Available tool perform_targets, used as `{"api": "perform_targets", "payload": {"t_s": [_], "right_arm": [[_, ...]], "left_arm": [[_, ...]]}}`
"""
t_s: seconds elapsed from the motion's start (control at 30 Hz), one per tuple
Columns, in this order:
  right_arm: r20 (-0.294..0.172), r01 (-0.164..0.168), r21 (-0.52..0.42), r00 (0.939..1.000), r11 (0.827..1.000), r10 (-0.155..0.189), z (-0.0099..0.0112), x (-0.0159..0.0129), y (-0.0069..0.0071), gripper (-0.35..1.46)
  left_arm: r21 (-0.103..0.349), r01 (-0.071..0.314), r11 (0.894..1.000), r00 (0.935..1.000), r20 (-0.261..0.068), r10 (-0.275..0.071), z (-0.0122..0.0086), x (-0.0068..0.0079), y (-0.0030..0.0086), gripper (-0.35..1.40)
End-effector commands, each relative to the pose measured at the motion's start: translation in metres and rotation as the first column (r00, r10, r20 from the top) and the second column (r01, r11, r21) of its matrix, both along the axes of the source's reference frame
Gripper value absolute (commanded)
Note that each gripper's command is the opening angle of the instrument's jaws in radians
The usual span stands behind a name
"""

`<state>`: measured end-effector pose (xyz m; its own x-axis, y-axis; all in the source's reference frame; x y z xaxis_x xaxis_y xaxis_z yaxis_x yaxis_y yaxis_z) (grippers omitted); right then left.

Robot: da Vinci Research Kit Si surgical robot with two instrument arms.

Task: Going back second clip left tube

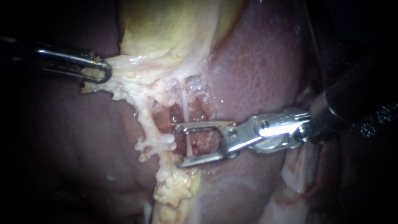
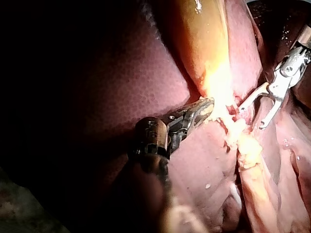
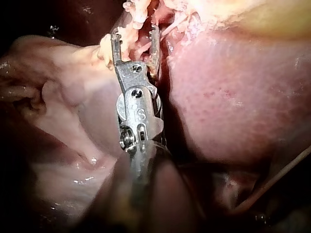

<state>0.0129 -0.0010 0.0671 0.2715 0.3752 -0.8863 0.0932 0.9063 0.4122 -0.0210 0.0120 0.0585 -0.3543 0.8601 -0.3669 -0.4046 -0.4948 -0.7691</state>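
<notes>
Right instrument [image 1: 178,145]: reaching in from right, metal jaws gaping wide, gripping nothing | thin pale tube [image 1: 184,103] running between them | left instrument [image 1: 104,70]: jaws clamping whitish fatty tissue [image 1: 128,68] under yellow gallbladder [image 1: 166,29] | pink liver [image 1: 257,62] flanking right.

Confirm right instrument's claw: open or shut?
Open. The right instrument's claw shows a wide gap in the endoscope view; a thin tube runs through that gap, not pinched.
</notes>
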Motion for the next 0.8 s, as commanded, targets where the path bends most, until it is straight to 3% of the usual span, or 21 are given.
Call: {"api": "perform_targets", "payload": {"t_s": [0.03, 0.2, 0.4, 0.63, 0.8], "right_arm": [[0.003, -0.003, -0.002, 1.0, 1.0, 0.003, -0.0003, -0.0005, -0.0001, 0.5], [0.018, -0.02, -0.041, 0.9996, 0.999, 0.021, -0.0024, -0.0042, 0.0001, 0.5], [0.026, -0.027, -0.069, 0.9993, 0.997, 0.029, -0.0039, -0.0072, 0.0021, 0.5], [0.024, -0.022, -0.079, 0.9994, 0.997, 0.024, -0.0039, -0.0079, 0.0027, 0.5], [0.023, -0.02, -0.078, 0.9995, 0.997, 0.022, -0.0039, -0.0079, 0.0028, 0.5]], "left_arm": [[0.0, 0.0, 1.0, 1.0, 0.0, 0.0, -0.0001, 0.0, 0.0, -0.35], [0.001, 0.0, 1.0, 1.0, 0.0, 0.0, -0.0001, 0.0, 0.0, -0.35], [0.001, 0.0, 1.0, 1.0, 0.0, 0.0, -0.0001, -0.0001, 0.0, -0.35], [0.0, 0.001, 1.0, 1.0, -0.001, -0.001, -0.0001, -0.0002, -0.0001, -0.35], [-0.006, 0.001, 1.0, 1.0, -0.006, -0.001, 0.0009, -0.0013, -0.001, -0.35]]}}
